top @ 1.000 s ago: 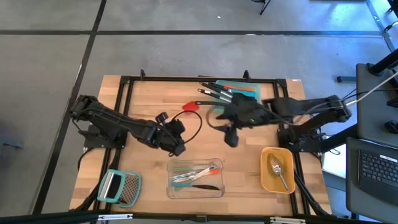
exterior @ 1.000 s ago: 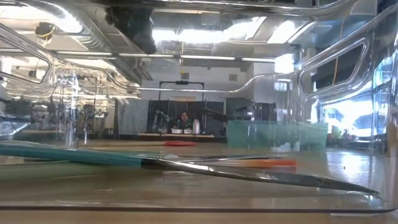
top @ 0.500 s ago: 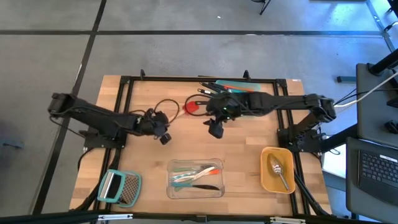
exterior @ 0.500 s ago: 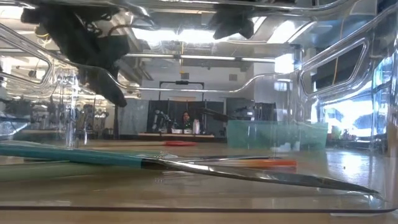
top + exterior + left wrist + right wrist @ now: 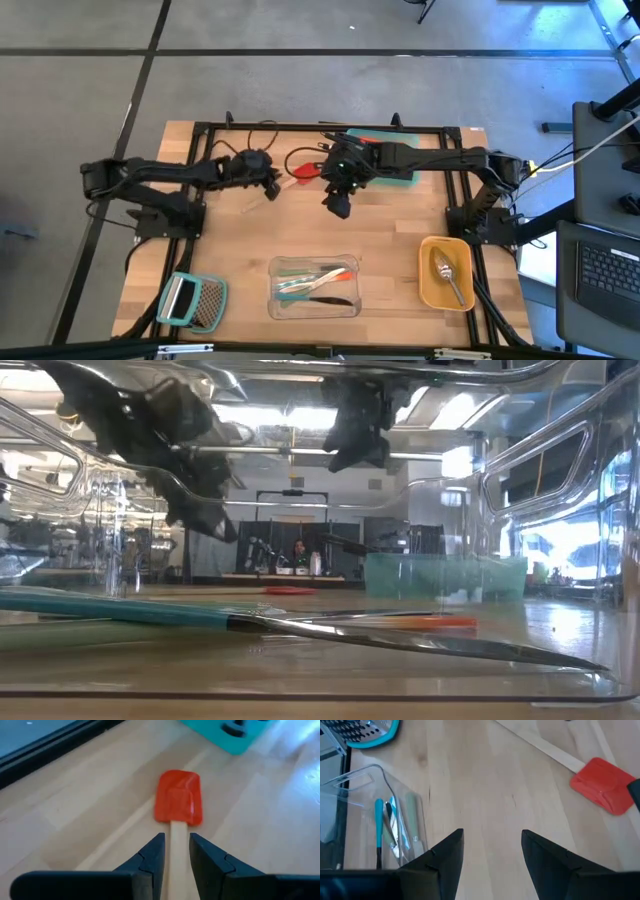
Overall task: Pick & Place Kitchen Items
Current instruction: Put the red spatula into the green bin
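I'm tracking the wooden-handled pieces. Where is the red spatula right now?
In the high view, the red spatula lies near the table's far edge, centre-left, its handle below the left gripper fingers, beside the teal container.

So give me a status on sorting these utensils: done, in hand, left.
Done: slim tools lie in the clear plastic bin, a silver spoon in the yellow tub. In hand: nothing; the left gripper is above the wooden-handled red spatula. Left: black utensils by the teal tray; right gripper hovers open.

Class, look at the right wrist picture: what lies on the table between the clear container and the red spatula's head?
Nothing does. In the right wrist view, only bare wooden table separates the clear container from the red spatula; the high view agrees.
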You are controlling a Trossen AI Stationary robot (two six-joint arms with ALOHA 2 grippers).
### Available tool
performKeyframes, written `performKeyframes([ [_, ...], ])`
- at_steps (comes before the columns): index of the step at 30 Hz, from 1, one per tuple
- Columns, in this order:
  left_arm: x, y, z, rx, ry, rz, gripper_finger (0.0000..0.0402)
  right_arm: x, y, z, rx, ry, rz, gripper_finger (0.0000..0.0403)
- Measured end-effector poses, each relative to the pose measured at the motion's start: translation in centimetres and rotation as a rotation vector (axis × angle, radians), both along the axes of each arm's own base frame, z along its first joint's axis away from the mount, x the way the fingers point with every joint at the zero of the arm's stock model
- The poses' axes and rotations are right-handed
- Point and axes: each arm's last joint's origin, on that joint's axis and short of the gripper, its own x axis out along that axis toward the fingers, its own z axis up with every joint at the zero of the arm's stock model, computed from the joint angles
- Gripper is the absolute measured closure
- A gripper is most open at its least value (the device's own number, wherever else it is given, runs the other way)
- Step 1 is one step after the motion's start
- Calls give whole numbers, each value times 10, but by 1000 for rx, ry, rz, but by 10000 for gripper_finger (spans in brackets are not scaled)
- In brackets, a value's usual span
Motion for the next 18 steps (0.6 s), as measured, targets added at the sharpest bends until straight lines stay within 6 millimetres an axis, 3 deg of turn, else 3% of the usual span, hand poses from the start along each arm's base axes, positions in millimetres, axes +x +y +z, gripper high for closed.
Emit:
performKeyframes([
  [8,10,35,-33,-136,-47,48,312,1,6,3,2,-10,8,201],
  [18,70,52,-54,-175,-8,-101,319,2,19,3,41,0,-8,201],
])
